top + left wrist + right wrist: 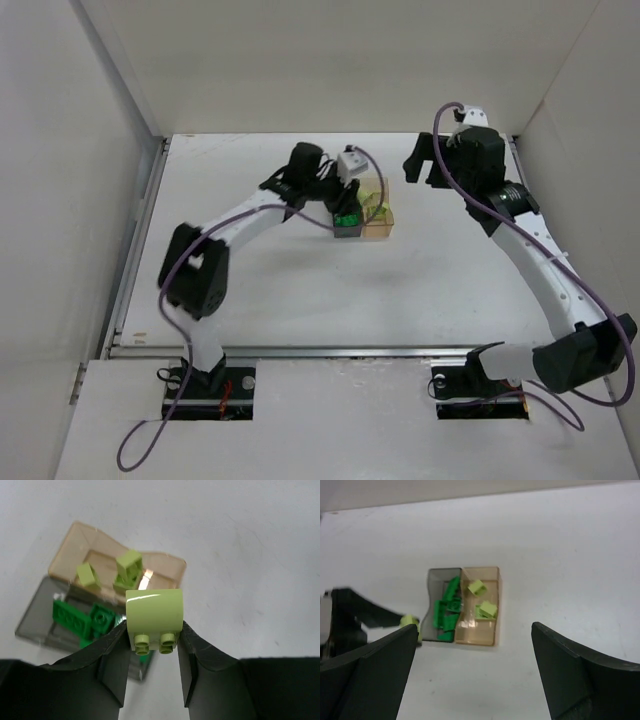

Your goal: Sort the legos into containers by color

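Observation:
My left gripper (152, 632) is shut on a pale yellow-green lego (153, 612), studs towards the camera, and hangs just above the near edge of the containers. The smoky grey container (35, 617) holds several dark green legos (75, 617). The adjoining pale orange container (95, 542) holds three pale yellow-green legos (129, 565). From the top view the left gripper (345, 208) sits over the grey container (347, 230) and orange container (381, 226). My right gripper (475, 630) (420, 165) is open and empty, raised to the right of both boxes.
White walls enclose the white table on the left, back and right. A metal rail (330, 351) runs along the near edge by the arm bases. The left arm's cable (372, 190) loops over the boxes.

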